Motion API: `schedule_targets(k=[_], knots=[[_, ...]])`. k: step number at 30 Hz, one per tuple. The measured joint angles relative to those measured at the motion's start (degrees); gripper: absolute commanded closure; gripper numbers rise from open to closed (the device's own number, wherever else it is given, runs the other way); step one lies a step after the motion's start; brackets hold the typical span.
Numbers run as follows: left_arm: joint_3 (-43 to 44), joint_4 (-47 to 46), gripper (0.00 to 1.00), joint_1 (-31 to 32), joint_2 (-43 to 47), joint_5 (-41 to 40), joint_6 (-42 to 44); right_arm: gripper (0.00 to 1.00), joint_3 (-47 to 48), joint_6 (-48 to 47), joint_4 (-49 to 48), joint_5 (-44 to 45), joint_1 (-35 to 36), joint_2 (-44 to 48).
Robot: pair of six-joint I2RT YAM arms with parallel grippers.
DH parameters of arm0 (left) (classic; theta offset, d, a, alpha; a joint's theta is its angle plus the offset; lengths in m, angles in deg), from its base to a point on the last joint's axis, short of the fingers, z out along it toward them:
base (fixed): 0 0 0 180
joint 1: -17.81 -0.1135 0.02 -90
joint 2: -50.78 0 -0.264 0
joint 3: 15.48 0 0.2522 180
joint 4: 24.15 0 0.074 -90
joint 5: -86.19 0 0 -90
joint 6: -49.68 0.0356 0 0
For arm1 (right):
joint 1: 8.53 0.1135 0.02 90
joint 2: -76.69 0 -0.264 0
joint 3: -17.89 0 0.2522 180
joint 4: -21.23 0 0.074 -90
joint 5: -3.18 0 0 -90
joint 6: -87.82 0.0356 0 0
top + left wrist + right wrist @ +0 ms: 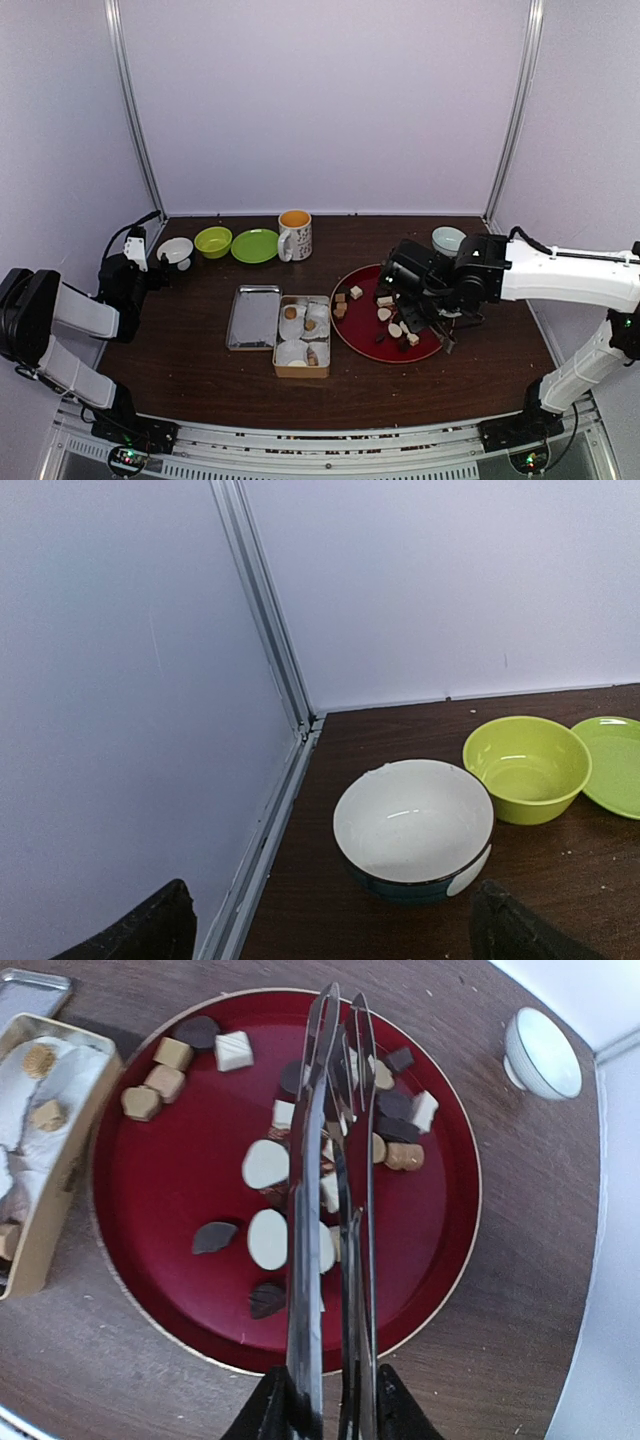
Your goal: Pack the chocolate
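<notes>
Many chocolate pieces [392, 316], dark, tan and white, lie on a red plate [362, 335]; the right wrist view shows them [267, 1238] spread over the plate [170, 1190]. A few pieces [46, 1114] sit in white paper liners in a gold box [300, 372] left of the plate. My right gripper [322, 1402] is shut on thin metal tongs [330, 1150], held over the plate's middle with the tips close together; it hovers at the plate's near right side [435, 328]. My left gripper [330, 928] is open and empty at the far left [152, 270], facing a white bowl [415, 820].
A silver tin lid [254, 317] lies left of the box. Along the back stand the white bowl [176, 250], a green bowl [213, 241], a green plate [255, 246], a mug [295, 235] and a small pale bowl [447, 239]. Enclosure walls stand close on both sides.
</notes>
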Motion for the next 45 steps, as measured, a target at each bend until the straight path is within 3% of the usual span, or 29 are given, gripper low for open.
schedule_targets(k=[13,32,39,45], knots=[[0.0,0.0,0.02,0.0,0.0,0.0,0.0,0.74,-20.13,3.91,-15.19,-2.67,-10.54,6.36],[0.0,0.0,0.02,0.0,0.0,0.0,0.0,0.73,-26.29,6.14,-30.21,2.1,-12.09,-1.53],[0.0,-0.02,0.02,0.0,0.0,0.0,0.0,0.69,-26.27,8.04,-33.0,2.03,-12.37,-6.16],[0.0,0.0,0.02,0.0,0.0,0.0,0.0,0.48,-26.21,8.55,-33.73,2.03,-12.52,-6.64]])
